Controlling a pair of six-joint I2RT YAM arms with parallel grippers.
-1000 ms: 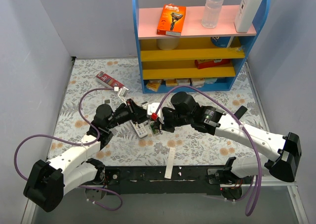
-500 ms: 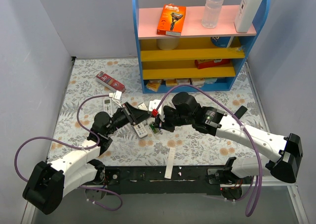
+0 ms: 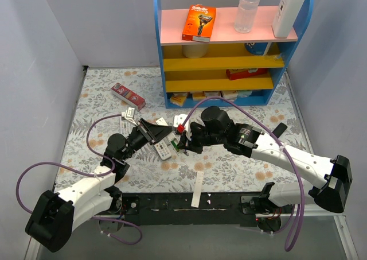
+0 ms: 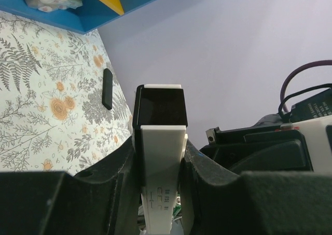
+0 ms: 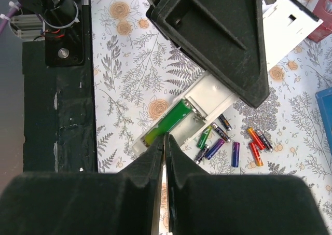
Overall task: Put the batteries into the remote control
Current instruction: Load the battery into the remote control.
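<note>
My left claw (image 4: 160, 149) clamps the remote (image 5: 210, 97) to steady it, open side upward. My right claw (image 5: 165, 144), pinched shut on nothing I can see, hangs over the green cell (image 5: 168, 122) seated in it, I judge to press it home. In the right wrist view, remote and cell run lower left to upper right across mid-frame; spare batteries (image 5: 228, 144) lie right of centre.

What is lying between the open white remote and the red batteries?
In the right wrist view, other loose batteries lie there: a green one, purple ones and a few black ones.
</note>
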